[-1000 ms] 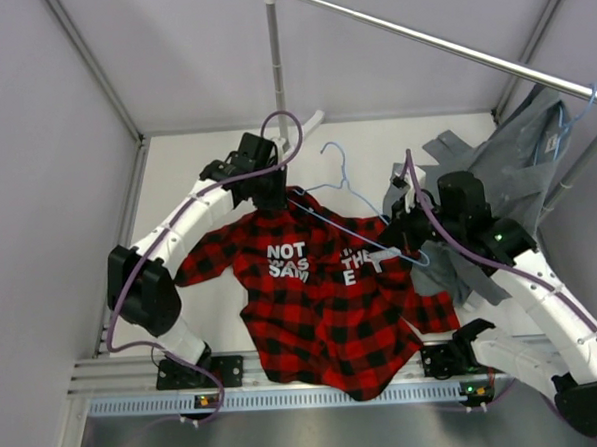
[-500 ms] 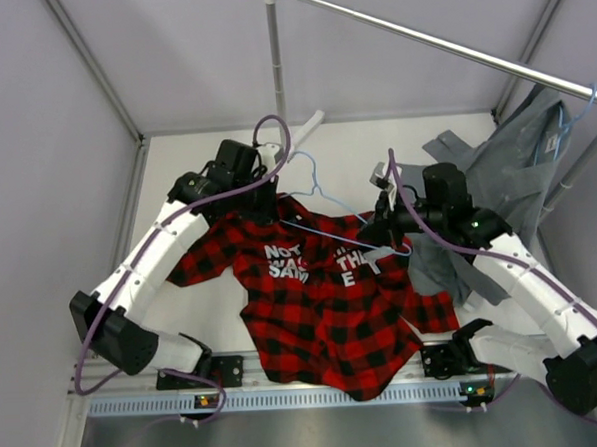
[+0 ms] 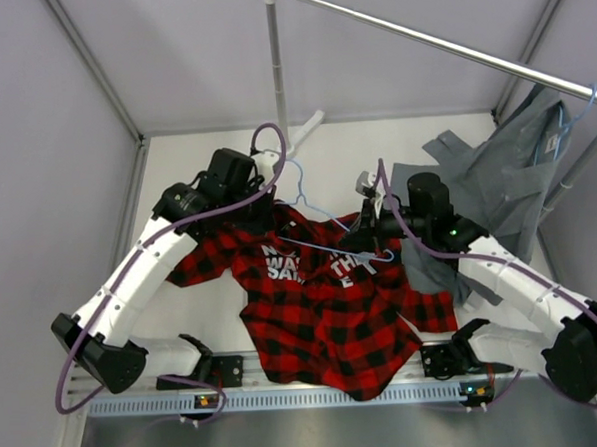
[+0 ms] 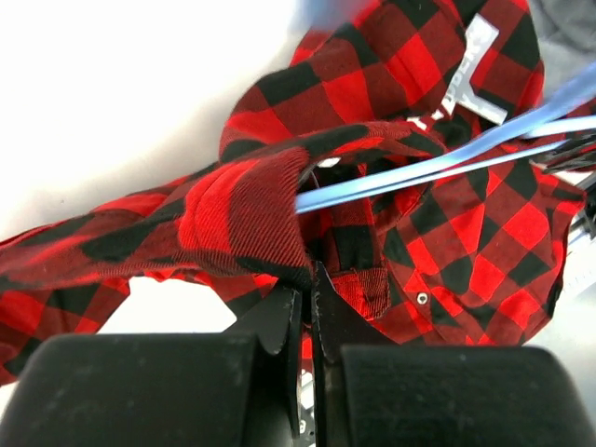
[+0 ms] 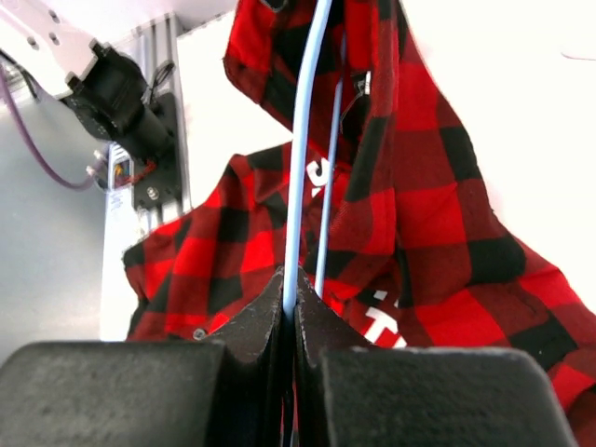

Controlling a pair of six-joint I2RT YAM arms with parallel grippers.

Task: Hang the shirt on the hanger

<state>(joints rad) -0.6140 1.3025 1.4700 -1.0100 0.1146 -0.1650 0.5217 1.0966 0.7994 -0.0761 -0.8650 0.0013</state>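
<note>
Overhead: the shirt (image 3: pixel 323 302), red-and-black plaid with white letters, lies crumpled mid-table (image 3: pixel 374 144), its hem over the table's near edge. The hanger (image 3: pixel 325 248), thin and light blue, crosses the collar area, hook toward the table's far side.

Left wrist: the left gripper (image 4: pixel 305 279) is pinched on a raised fold of shirt (image 4: pixel 242 200); the hanger (image 4: pixel 438 163) runs into that fold.

Right wrist: the right gripper (image 5: pixel 289 284) is clamped on the hanger (image 5: pixel 307 140), with the shirt (image 5: pixel 419 214) beneath it.
</note>
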